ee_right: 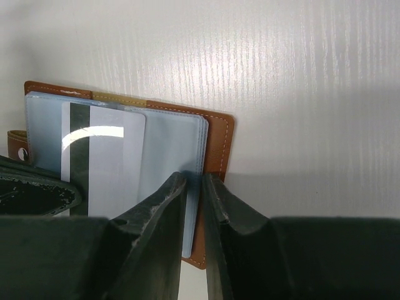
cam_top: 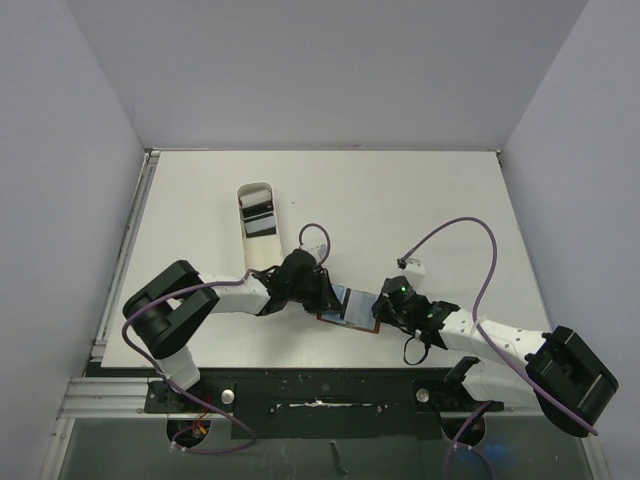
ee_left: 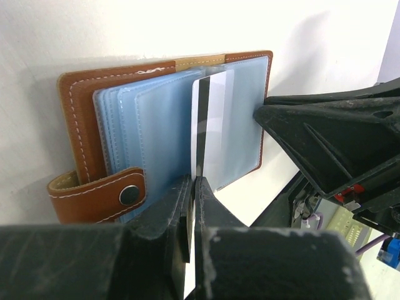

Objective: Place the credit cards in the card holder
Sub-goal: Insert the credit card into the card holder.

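Note:
The brown card holder [ee_left: 80,119] lies open on the table, its pale blue pockets [ee_left: 156,125] up; it also shows in the top view [cam_top: 350,308]. My left gripper [ee_left: 194,181] is shut on a white credit card [ee_left: 212,125] with a dark stripe, held over the right-hand pockets. I cannot tell whether its far end is inside a pocket. My right gripper [ee_right: 194,180] is shut on the outer edge of the pocket leaves [ee_right: 172,144], beside the brown cover [ee_right: 220,144]. The card shows there too [ee_right: 106,162].
A long white rectangular tray [cam_top: 246,245] stands behind the left arm with more dark cards [cam_top: 259,213] in it. The two grippers [cam_top: 325,293] [cam_top: 385,310] face each other closely across the holder. Cables loop above both wrists.

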Motion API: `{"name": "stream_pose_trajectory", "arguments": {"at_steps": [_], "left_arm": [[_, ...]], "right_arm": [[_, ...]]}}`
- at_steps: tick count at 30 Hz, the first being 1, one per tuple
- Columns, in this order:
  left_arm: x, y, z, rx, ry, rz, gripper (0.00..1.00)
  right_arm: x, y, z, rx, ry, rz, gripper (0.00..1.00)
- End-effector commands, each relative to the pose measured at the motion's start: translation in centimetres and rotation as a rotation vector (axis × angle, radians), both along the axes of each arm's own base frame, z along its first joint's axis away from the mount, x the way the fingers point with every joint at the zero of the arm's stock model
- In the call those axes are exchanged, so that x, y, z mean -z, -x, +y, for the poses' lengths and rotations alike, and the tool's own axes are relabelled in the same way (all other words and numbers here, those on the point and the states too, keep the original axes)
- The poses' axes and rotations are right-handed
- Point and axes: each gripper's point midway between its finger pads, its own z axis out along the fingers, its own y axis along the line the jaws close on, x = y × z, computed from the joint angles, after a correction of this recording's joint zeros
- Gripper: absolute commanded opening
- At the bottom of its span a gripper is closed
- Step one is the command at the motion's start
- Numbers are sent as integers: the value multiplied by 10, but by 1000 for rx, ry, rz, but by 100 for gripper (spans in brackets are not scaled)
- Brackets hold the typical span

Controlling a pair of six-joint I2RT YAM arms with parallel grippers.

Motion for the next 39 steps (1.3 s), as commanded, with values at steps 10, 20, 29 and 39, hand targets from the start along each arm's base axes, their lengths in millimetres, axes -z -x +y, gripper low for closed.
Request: {"name": "stream_pose_trajectory", "arguments": {"at_steps": [10,20,29,39], "left_arm": [[0,-5,-10,-2,-17,-50,11],[-17,-20,-11,-10,-47,-132,29],[-11,-14,-22,39,-54,-149,26],[-12,-6,-43,101,-6,-176,26]], "right_arm": [[10,9,-8,21,22,39,18],[-2,7,-4,4,4,28,15],[2,6,-4,8,13,31,15],[1,3,3,-8,-5,22,15]]}}
